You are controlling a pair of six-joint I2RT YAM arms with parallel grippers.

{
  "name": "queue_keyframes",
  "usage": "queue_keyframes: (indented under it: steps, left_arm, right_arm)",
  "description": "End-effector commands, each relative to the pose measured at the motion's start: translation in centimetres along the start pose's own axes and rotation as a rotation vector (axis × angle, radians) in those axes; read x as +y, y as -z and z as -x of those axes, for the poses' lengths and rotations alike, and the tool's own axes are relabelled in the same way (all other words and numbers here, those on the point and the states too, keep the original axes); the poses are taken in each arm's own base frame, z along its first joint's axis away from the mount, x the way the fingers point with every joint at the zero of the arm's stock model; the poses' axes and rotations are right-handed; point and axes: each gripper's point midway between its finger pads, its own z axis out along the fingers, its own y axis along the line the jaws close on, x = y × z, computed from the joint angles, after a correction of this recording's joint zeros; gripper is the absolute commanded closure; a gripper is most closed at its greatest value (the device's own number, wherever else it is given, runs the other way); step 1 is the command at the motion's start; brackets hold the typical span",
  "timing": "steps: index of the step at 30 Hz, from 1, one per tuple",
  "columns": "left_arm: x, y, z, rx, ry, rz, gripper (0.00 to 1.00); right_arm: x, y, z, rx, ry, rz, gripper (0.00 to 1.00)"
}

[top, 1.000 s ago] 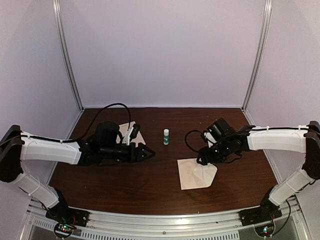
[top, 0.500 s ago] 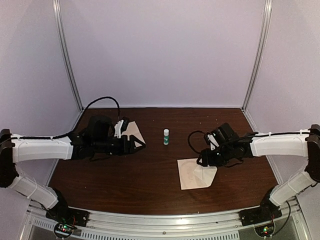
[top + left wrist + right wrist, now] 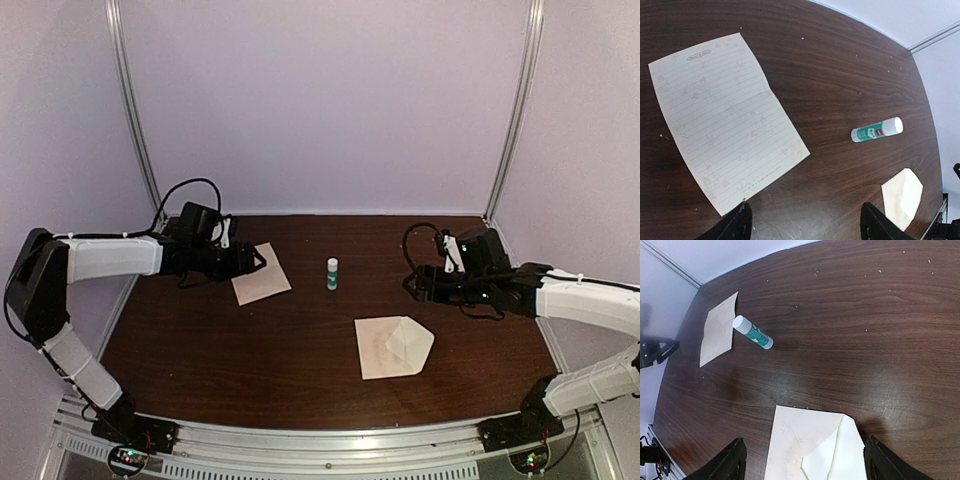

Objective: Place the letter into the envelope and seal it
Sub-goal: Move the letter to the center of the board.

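The letter (image 3: pixel 260 275) is a lined pale sheet lying flat at the rear left (image 3: pixel 725 120), also seen in the right wrist view (image 3: pixel 717 330). The envelope (image 3: pixel 392 347) lies at front centre-right, with its pointed flap folded open toward the right (image 3: pixel 810 440) and its tip showing in the left wrist view (image 3: pixel 901 196). My left gripper (image 3: pixel 260 262) hangs open at the letter's left edge, one fingertip (image 3: pixel 737 225) by the sheet's near corner; nothing is held (image 3: pixel 807 230). My right gripper (image 3: pixel 420 286) is open and empty, behind and above the envelope (image 3: pixel 807 465).
A green-and-white glue stick (image 3: pixel 332 273) stands between letter and envelope (image 3: pixel 876 131) (image 3: pixel 753 332). The dark wooden table (image 3: pixel 300 370) is enclosed by pale walls with metal corner posts (image 3: pixel 135 110). The arms' bases sit on the front rail.
My right gripper came off the envelope, drew back to the right and opened wider. My left arm pulled back leftward toward the rear, uncovering the letter.
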Motion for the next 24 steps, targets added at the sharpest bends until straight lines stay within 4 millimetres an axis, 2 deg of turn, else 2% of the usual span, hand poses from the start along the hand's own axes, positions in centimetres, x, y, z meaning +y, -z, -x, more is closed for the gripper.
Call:
queue_keyframes:
  steps: [1,7,16,24]
  left_arm:
    - [1.6,-2.3,1.3,0.002,-0.019,0.015,0.24]
    - [4.5,-4.8,0.5,0.040,0.032,0.013,0.24]
    - [5.5,-6.7,-0.2,0.037,0.005,-0.007,0.24]
    - [7.6,-7.0,-3.6,0.108,0.025,0.039,0.25]
  right_arm:
    - [0.3,0.3,1.2,-0.068,0.006,0.025,0.17]
    - [0.7,0.2,1.1,-0.078,-0.012,0.062,0.10]
    - [1.0,-0.1,0.8,-0.064,-0.030,0.085,0.10]
    - [1.3,-0.2,0.8,-0.058,-0.039,0.099,0.10]
